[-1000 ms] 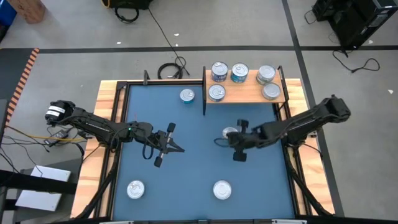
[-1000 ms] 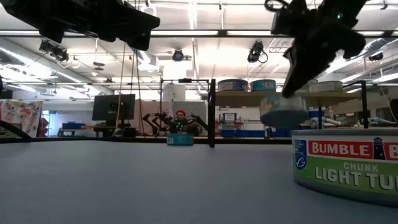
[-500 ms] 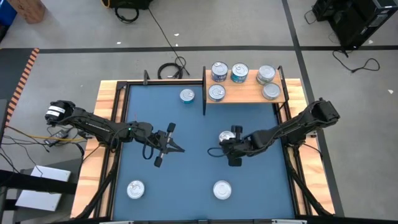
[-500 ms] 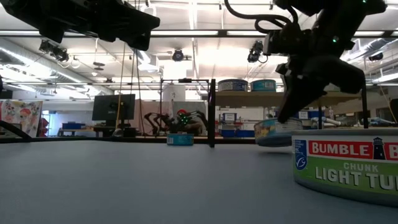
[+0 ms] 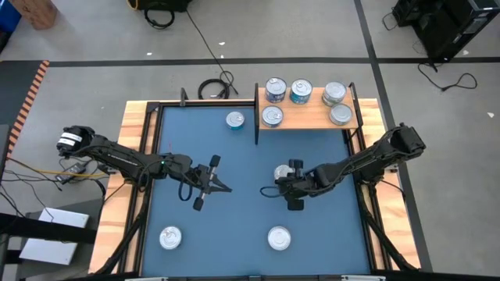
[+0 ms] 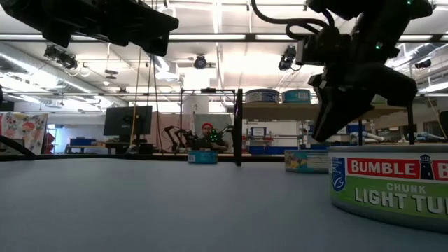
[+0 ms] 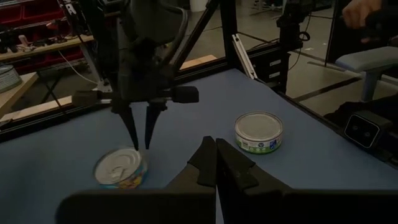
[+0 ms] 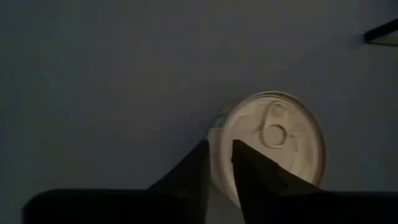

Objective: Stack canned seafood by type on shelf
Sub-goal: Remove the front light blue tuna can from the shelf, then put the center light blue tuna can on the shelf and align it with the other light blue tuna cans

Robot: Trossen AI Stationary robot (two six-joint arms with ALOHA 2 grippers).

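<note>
Centrally, right gripper (image 5: 285,173), fingers slightly apart, is hovering over a round shiny-topped tin (image 5: 283,172) sitting mid-mat (image 5: 234,226). Left gripper (image 5: 223,186) is waiting shut. Five tins are sitting on wooden shelf (image 5: 308,119) at far edge.

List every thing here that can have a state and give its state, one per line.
left gripper: shut, empty, above the blue mat.
right gripper: slightly open, fingertips at the middle tin's rim.
middle tin: upright on the mat.
shelf: five tin tops showing.
tin beside the shelf: upright on the mat.
near tins: upright, apart.
</note>
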